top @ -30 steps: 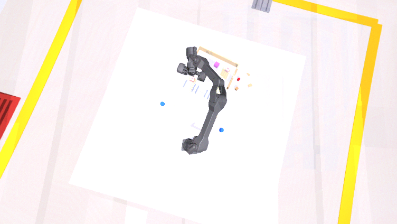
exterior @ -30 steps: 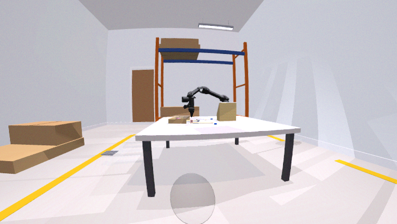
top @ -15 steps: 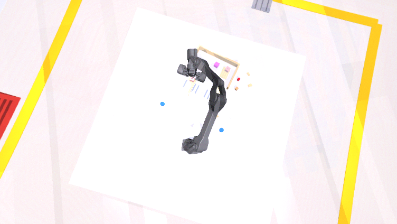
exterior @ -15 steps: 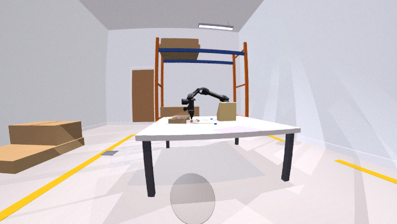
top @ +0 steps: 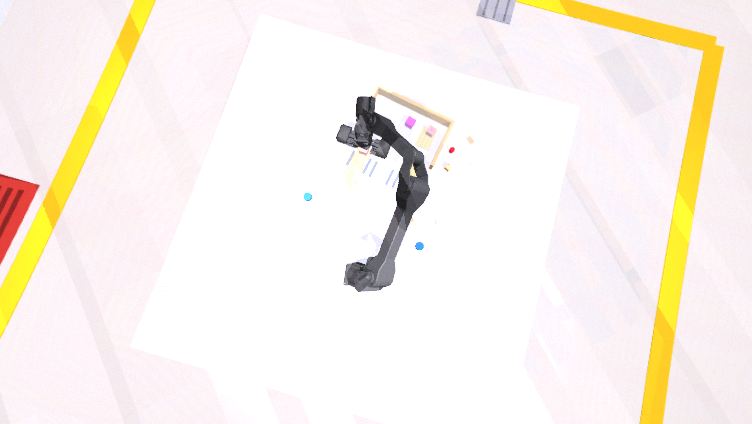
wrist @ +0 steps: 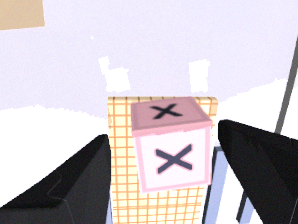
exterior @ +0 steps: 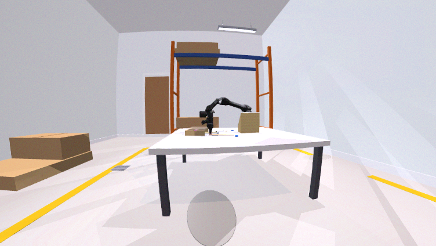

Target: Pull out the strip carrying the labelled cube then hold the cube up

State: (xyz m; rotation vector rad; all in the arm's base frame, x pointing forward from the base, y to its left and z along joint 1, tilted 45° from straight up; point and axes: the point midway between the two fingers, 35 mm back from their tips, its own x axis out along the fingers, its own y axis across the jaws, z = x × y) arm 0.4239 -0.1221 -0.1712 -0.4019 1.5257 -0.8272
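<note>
Labelled cube (top: 363, 151) (wrist: 173, 159) on strip (top: 353, 171) (wrist: 122, 175) — strip just outside tray (top: 416, 104) (exterior: 194, 133).

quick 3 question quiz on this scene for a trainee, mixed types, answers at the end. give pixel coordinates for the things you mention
1. True or false: the labelled cube (wrist: 174, 159) rests on a strip (wrist: 124, 175) (top: 353, 173) with an orange grid.

2. Multiple choice: what mark does that cube carry?
a) a circle
b) a cross
c) an arrow

3. Fill in the blank: in the wrist view, the cube lies between the two fingers of the gripper (wrist: 163, 131) (top: 362, 143) (exterior: 210, 133), which are ____ (touching it / apart from it).

Key: 1 true; 2 b; 3 apart from it
</note>
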